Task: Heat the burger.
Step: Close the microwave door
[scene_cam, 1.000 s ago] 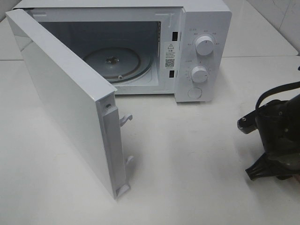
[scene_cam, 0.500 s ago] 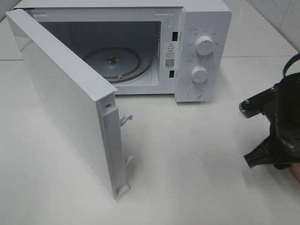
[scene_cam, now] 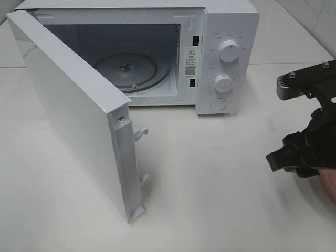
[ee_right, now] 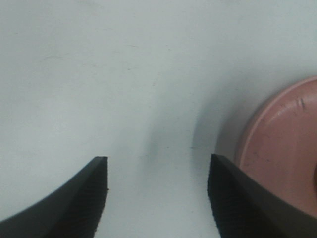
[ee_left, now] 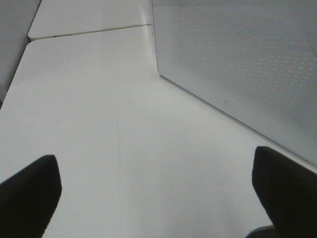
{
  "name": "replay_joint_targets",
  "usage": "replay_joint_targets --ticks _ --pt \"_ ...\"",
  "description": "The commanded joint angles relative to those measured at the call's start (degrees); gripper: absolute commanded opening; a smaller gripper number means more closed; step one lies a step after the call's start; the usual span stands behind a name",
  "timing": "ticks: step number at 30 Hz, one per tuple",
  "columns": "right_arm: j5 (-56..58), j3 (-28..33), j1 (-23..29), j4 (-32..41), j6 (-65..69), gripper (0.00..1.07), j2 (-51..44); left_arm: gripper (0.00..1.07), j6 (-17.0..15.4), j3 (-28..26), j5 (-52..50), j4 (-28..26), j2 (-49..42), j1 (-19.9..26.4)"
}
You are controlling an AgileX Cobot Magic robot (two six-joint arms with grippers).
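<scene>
The burger is out of view in every frame. At the table's right edge my right gripper [scene_cam: 286, 157] hangs over bare tabletop, just left of a pink plate [scene_cam: 329, 185]. In the right wrist view its gripper [ee_right: 156, 171] is open, nothing between the dark fingers [ee_right: 86, 201], and the pink plate's rim [ee_right: 277, 148] lies beside one finger. The left gripper [ee_left: 156, 196] is wide open over bare table beside the microwave's door [ee_left: 237, 64]; the high view does not show it.
A white microwave [scene_cam: 226, 31] stands at the back with its door [scene_cam: 73, 105] swung far out toward the front left. Its glass turntable [scene_cam: 131, 71] is bare. Two knobs [scene_cam: 229, 51] sit on the right panel.
The right arm has risen and shifted toward the right edge, its jaws have spread wider, and the pink plate's edge has come into sight under it. The left side is unchanged.
</scene>
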Motion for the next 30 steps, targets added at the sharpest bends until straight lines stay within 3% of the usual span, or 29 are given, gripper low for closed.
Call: replay_joint_targets --ticks 1,5,8,30 --pt "-0.34 -0.06 -0.17 5.39 -7.56 0.68 -2.69 0.98 -0.29 0.06 0.17 -0.23 -0.23 0.11" --pt "0.97 -0.06 -0.17 13.01 -15.36 0.77 -7.91 0.98 -0.29 0.06 0.17 -0.23 -0.23 0.11" --pt "2.98 -0.06 -0.17 14.9 -18.05 0.76 -10.94 0.98 -0.29 0.06 0.17 -0.23 -0.23 0.11" --pt "19.54 0.0 -0.17 14.78 -19.48 0.77 -35.01 0.98 -0.29 0.06 0.17 -0.23 -0.23 0.11"
